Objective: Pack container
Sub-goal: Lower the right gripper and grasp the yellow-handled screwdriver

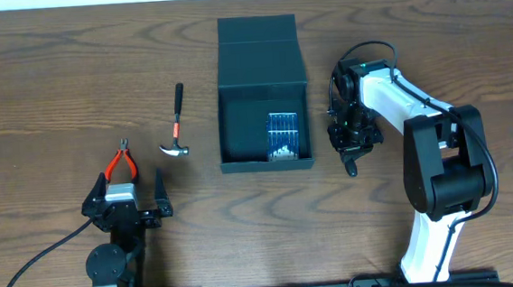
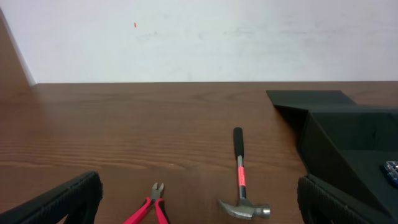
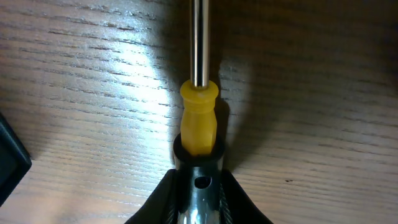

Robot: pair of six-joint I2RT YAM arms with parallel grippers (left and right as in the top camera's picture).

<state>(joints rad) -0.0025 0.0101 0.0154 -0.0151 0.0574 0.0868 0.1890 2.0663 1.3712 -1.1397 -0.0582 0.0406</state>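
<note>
Screwdriver (image 3: pixel 199 124) tight in right gripper (image 3: pixel 198 194), beside container (image 1: pixel 258 57); left gripper (image 1: pixel 126 196) wide apart, empty.

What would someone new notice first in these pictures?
The open dark container sits in the middle of the table, with a blue drill-bit case in its near right corner. Just right of it, the right end effector is down around a yellow-handled screwdriver. A hammer and red pliers lie to the container's left.
</note>
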